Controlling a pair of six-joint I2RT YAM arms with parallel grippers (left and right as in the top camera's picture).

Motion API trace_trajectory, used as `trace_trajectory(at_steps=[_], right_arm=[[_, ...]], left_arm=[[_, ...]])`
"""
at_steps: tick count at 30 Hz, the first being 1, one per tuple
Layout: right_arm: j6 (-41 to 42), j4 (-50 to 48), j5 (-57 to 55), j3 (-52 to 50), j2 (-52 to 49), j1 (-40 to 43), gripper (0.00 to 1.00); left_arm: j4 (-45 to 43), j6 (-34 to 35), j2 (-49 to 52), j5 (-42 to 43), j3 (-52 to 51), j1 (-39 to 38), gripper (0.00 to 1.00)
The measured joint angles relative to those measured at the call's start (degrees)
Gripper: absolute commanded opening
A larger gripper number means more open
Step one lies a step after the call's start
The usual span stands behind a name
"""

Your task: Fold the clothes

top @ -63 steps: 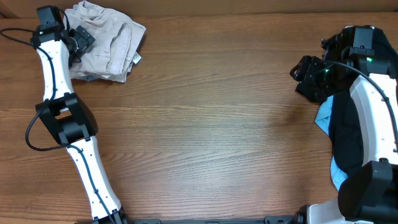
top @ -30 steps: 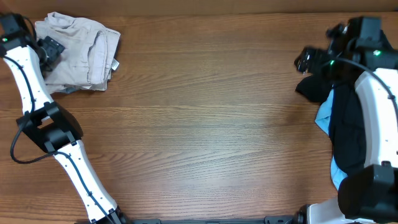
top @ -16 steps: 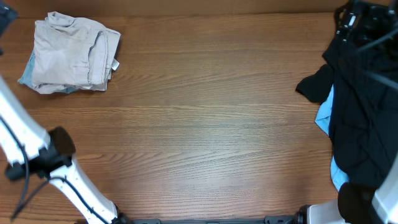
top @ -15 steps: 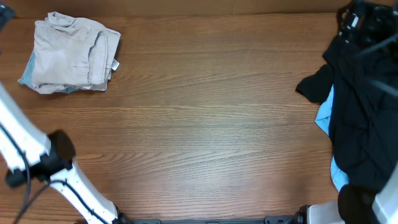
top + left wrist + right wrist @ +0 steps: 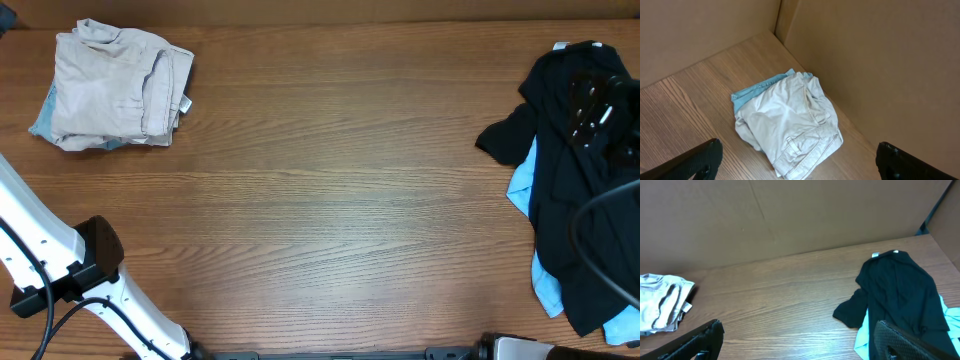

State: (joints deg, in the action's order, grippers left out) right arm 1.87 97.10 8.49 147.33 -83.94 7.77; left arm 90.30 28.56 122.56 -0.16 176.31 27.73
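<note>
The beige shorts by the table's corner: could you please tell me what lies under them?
A light-blue garment lies under the beige shorts, only its edge peeking out on one side. The rest is covered, so what it is cannot be told.

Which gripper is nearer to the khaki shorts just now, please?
Left. The left gripper hangs open above the khaki shorts, which show between its fingers; the right gripper, also open, is far across, over by the black garment.
</note>
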Motion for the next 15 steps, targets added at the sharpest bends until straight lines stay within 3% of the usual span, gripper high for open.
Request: trace_trajectory(at_steps=[12, 15], right_arm=[[-0.44, -0.09, -1.66, -0.22, -1.53, 0.0, 1.0], [-0.48, -5.05, -2.99, -3.58, -0.44, -0.17, 1.0]], left_arm=[[-0.02, -0.02, 0.0, 0.17, -0.02, 0.0, 1.0], [-0.02, 0.0, 0.0, 0.17, -0.02, 0.0, 1.0]])
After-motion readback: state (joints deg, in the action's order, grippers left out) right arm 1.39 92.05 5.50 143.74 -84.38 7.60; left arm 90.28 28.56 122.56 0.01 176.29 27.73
